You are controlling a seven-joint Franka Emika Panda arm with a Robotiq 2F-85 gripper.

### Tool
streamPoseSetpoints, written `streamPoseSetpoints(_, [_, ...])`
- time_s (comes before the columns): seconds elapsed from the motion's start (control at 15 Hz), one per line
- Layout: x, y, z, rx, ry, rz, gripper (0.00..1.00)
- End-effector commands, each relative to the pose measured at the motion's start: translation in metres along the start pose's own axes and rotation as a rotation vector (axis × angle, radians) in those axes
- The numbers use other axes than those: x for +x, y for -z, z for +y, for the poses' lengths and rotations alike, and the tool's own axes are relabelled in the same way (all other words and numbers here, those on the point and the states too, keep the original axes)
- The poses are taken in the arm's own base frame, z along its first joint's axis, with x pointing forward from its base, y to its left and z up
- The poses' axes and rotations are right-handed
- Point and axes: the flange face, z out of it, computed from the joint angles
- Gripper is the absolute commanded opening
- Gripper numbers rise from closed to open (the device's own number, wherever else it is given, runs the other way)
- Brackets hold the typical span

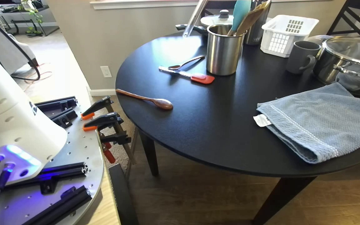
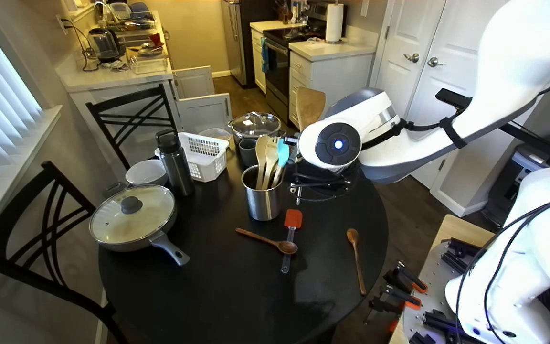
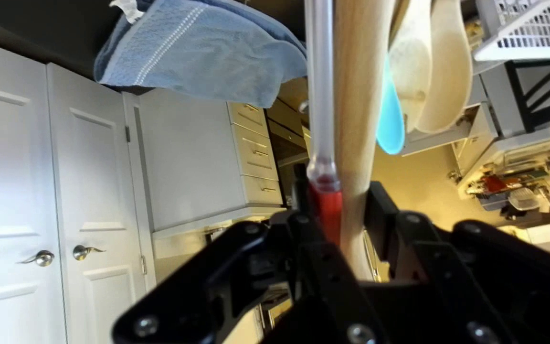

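Observation:
My gripper is shut on two utensils side by side, a red one with a clear handle and a wooden one. In an exterior view a flat wooden utensil head rises behind the wrist, and the gripper is mostly hidden. A clear handle end shows in an exterior view. Close by stands a steel utensil holder with wooden spoons and a teal utensil. On the black table lie a red spatula and two wooden spoons.
A blue towel lies at the table's edge. A white basket, grey mug, lidded pot, steel bottle and lidded pan stand on the table. Black chairs stand around it.

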Motion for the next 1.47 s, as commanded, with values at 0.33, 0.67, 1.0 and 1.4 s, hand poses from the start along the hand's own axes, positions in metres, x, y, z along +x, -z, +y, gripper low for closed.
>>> streamPoseSetpoints(0.33, [0.044, 0.007, -0.054, 0.136, -0.022, 0.252, 0.08])
streamPoseSetpoints(0.67, [0.038, -0.033, -0.082, 0.115, -0.106, 0.310, 0.08])
streamPoseSetpoints(1.0, [0.008, -0.073, -0.101, 0.068, -0.103, 0.294, 0.08])
streamPoseSetpoints(1.4, [-0.028, -0.088, -0.106, 0.069, -0.027, 0.276, 0.08])
